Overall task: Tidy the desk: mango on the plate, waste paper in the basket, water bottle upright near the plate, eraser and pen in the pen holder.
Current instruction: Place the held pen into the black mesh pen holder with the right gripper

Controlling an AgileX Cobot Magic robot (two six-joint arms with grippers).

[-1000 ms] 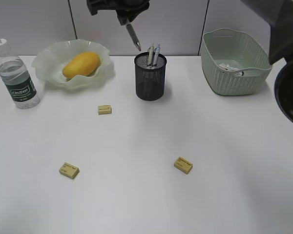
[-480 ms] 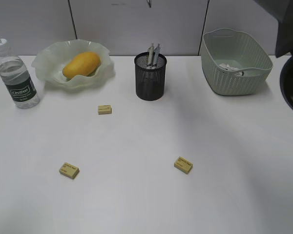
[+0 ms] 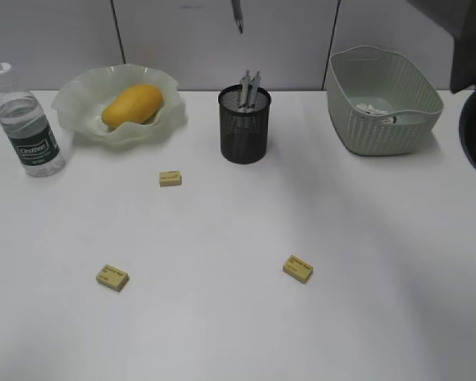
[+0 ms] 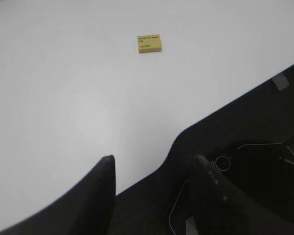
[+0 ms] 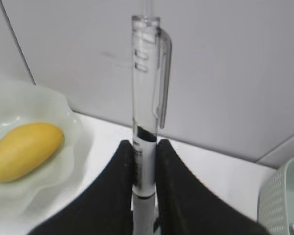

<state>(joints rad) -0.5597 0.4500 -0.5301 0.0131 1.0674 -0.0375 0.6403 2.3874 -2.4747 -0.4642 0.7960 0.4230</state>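
My right gripper (image 5: 143,144) is shut on a clear pen (image 5: 146,98), held upright. In the exterior view only the pen's tip (image 3: 238,16) shows at the top edge, high above the black mesh pen holder (image 3: 244,131), which holds two pens (image 3: 250,86). The mango (image 3: 132,105) lies in the ruffled green plate (image 3: 78,97). The water bottle (image 3: 30,127) stands upright left of the plate. The waste paper (image 3: 373,109) lies in the basket (image 3: 381,127). Three yellow erasers lie on the desk (image 3: 170,178) (image 3: 112,277) (image 3: 297,268). My left gripper (image 4: 154,161) is open and empty over the desk's edge.
The left wrist view shows one eraser (image 4: 149,43) on the white desk (image 4: 88,98) and dark robot parts beyond its edge. A dark arm part (image 3: 472,79) fills the right edge of the exterior view. A grey partition wall stands behind the desk.
My right gripper with the pen rose from just above the pen holder out of the top of the exterior view. Only the pen tip shows now, slightly lower than half a second ago.
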